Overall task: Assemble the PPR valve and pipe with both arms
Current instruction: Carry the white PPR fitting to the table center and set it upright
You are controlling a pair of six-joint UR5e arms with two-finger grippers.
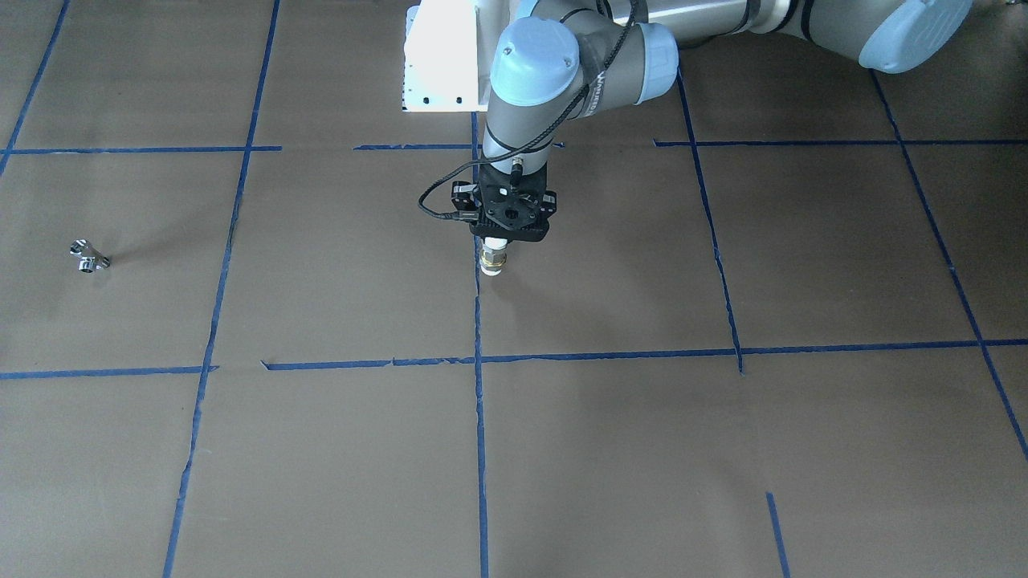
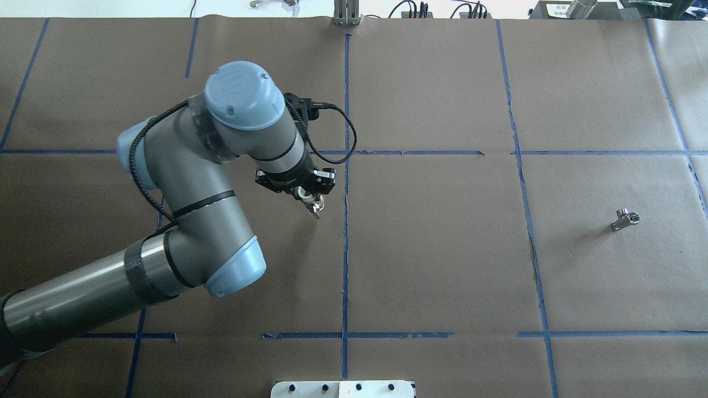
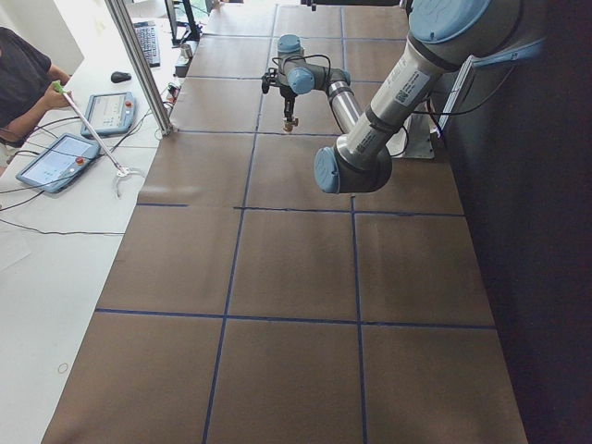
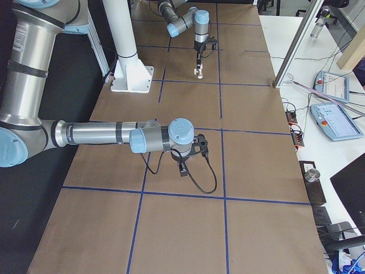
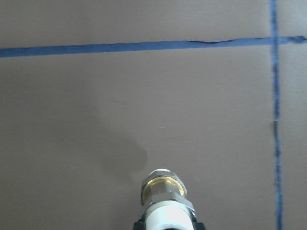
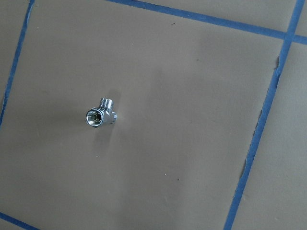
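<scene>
My left gripper (image 2: 310,202) is shut on a white PPR pipe (image 1: 491,261) with a brass nut at its lower end and holds it upright, just above the brown table near the centre tape line. The left wrist view shows the pipe (image 5: 163,191) pointing down at the paper. A small chrome angle valve (image 2: 625,219) lies alone far on the table's right side; it also shows in the front-facing view (image 1: 88,257) and below the right wrist camera (image 6: 100,114). My right gripper (image 4: 183,165) shows only in the exterior right view, low over the table; I cannot tell if it is open.
Blue tape lines (image 2: 345,249) split the brown paper into squares. A white base plate (image 1: 442,56) sits at the robot's side. An aluminium post (image 3: 139,65), tablets (image 3: 57,159) and an operator (image 3: 23,74) are beyond the table's far edge.
</scene>
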